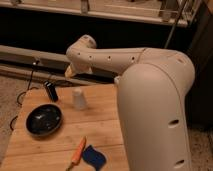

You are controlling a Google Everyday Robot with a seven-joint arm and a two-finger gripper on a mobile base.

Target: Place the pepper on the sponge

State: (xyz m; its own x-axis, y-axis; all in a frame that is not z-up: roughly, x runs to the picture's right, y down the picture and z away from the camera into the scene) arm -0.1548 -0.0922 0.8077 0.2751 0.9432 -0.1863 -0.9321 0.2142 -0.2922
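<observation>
The orange pepper (78, 151) lies on the wooden table (100, 127) near its front edge. It is slanted, with its greenish end toward the front. The dark blue sponge (94, 157) lies flat just to the pepper's right, its edge against or very close to the pepper. My white arm (150, 90) fills the right side and bends at an elbow (82, 50) above the table's far edge. The gripper itself shows in part; it is open at the end of the arm. Nothing is holding the pepper.
A round black pan (44, 120) sits at the table's left. A white cup (79, 99) stands upside down at the middle back. A dark can-like object (50, 91) stands at the back left corner, with a cable (27, 85) beside it. A ledge runs behind the table.
</observation>
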